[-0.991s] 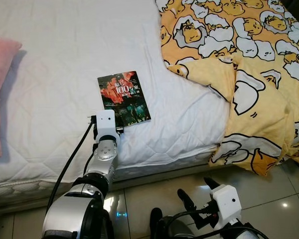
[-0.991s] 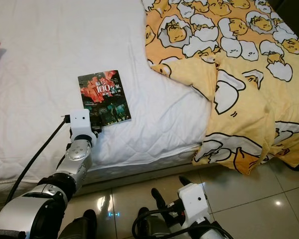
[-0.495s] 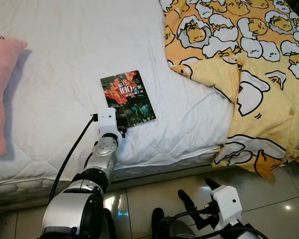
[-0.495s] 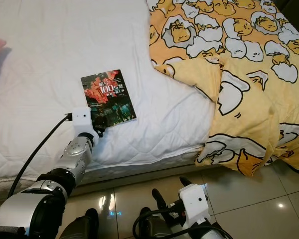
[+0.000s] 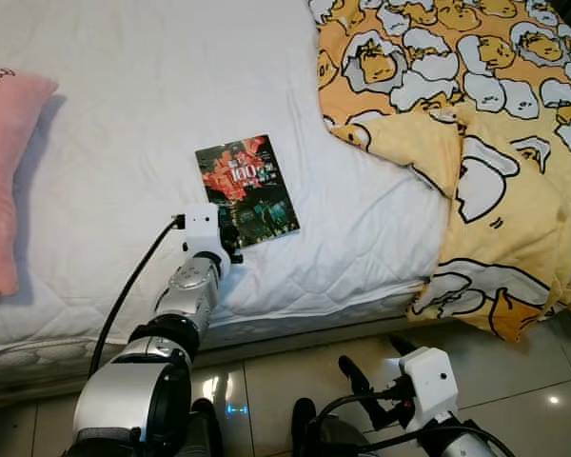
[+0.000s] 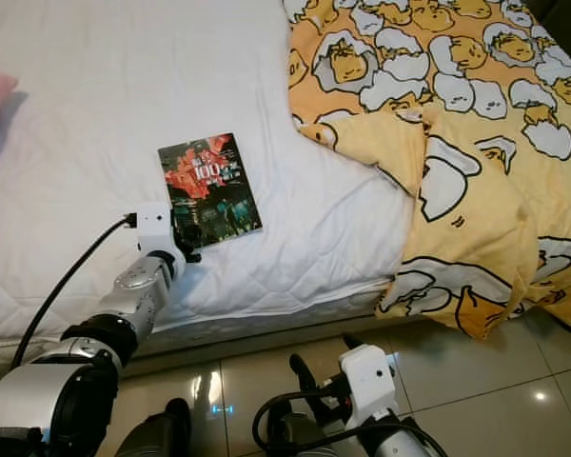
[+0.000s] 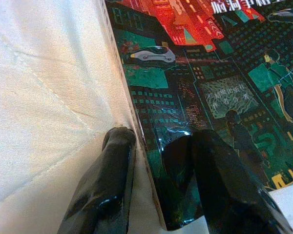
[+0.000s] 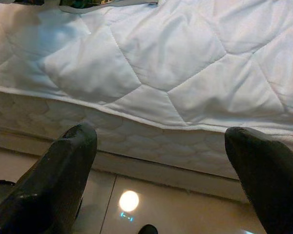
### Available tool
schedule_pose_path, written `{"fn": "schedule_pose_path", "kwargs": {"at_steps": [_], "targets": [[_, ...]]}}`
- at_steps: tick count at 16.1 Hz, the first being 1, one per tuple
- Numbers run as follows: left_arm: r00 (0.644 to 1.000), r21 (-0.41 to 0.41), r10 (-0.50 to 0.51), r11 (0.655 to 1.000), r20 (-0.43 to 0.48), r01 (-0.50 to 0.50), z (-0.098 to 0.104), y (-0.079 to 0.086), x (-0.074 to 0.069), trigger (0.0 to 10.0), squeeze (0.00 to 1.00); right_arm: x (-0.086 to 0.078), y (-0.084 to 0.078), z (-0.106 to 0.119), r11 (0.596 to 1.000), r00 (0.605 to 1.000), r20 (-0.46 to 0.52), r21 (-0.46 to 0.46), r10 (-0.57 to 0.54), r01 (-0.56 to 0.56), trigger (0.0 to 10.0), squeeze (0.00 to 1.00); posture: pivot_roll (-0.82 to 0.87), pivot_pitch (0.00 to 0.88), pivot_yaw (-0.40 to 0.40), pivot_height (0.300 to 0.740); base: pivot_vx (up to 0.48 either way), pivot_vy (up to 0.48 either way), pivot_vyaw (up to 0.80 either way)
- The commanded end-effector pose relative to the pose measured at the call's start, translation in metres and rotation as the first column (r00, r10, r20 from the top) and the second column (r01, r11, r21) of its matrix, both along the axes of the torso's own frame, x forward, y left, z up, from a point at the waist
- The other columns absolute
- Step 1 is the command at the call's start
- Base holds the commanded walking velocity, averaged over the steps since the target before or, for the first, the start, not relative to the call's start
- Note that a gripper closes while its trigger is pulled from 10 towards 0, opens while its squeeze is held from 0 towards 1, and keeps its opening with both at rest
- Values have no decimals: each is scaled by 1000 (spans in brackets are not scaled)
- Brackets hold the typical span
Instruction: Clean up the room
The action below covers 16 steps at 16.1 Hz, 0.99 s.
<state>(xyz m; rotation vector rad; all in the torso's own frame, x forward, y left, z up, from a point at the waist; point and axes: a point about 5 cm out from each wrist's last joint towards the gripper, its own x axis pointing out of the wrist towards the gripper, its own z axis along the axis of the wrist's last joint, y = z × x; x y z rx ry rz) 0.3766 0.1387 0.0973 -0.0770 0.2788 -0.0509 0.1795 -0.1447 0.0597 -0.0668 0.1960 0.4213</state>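
A paperback book (image 5: 247, 190) with a dark red and green cover lies flat on the white mattress (image 5: 124, 105), close to its near edge. My left gripper (image 5: 231, 238) reaches onto the bed at the book's near corner. In the left wrist view, one black finger (image 7: 107, 180) lies on the sheet against the book's edge. The other finger (image 7: 219, 180) rests on top of the book (image 7: 210, 78), so the corner sits between them. My right gripper (image 5: 373, 365) hangs low over the floor in front of the bed, open with nothing between its fingers (image 8: 63, 165).
A yellow duvet (image 5: 476, 143) with a cartoon egg print covers the bed's right side and hangs over its edge. A pink pillow (image 5: 5, 171) lies at the far left. Glossy tile floor (image 5: 533, 381) runs below the mattress side (image 8: 161, 161).
The whole view has shifted a little. My left gripper stays at the book's near corner, and its arm now lies lower along the bed. The book has not moved.
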Motion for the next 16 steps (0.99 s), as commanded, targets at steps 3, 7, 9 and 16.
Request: {"fn": "schedule_pose_path", "kwargs": {"at_steps": [3, 7, 9, 16], "targets": [[976, -29, -65, 998, -209, 60, -41, -14, -23, 0, 0, -2, -5, -9, 999, 998, -47, 11, -36, 36, 10000, 0, -115, 333, -108, 740, 0, 0, 0], [979, -207, 40, 975, -202, -83, -39, -6, -21, 0, 0, 5, -5, -9, 999, 998, -40, 14, -41, 42, 10000, 0, -120, 314, -100, 740, 0, 0, 0], [987, -203, 18, 978, -162, -52, -33, -8, -17, 0, 0, 7, -8, -9, 999, 998, -37, 13, -50, 51, 10000, 0, -121, 299, -99, 740, 0, 0, 0], [953, 17, -96, 995, 286, 95, 35, 7, 5, 2902, 0, 20, -6, -7, 997, 998, -2, 29, -69, 69, 10000, 0, -69, 256, -71, 740, 0, 0, 0]]}}
